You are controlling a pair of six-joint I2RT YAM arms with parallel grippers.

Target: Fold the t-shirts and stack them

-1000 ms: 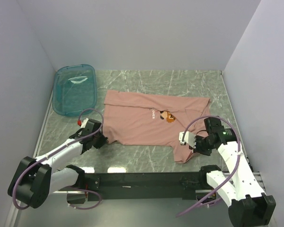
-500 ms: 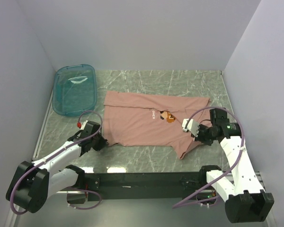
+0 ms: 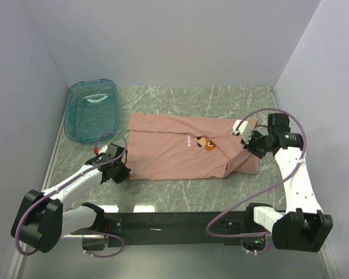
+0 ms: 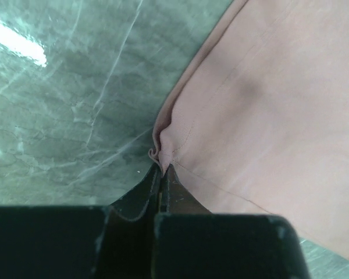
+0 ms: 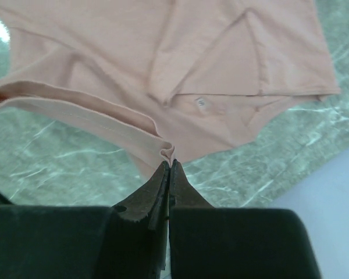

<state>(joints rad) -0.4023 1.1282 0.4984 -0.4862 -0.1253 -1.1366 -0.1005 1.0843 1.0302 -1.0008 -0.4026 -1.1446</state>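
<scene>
Pale lavender walls [image 3: 163, 40] on three sides, green marbled tabletop [image 3: 180, 195], black rail [image 3: 174, 221] along near edge, bright glare patches [image 3: 142, 207]

The left arm reaches low from the lower left of the top view, left gripper [image 3: 121, 172] pinched tight on the t-shirt [image 3: 168, 154] edge; the right arm stands raised at right, right gripper [image 3: 250, 143] pinching it too
</scene>
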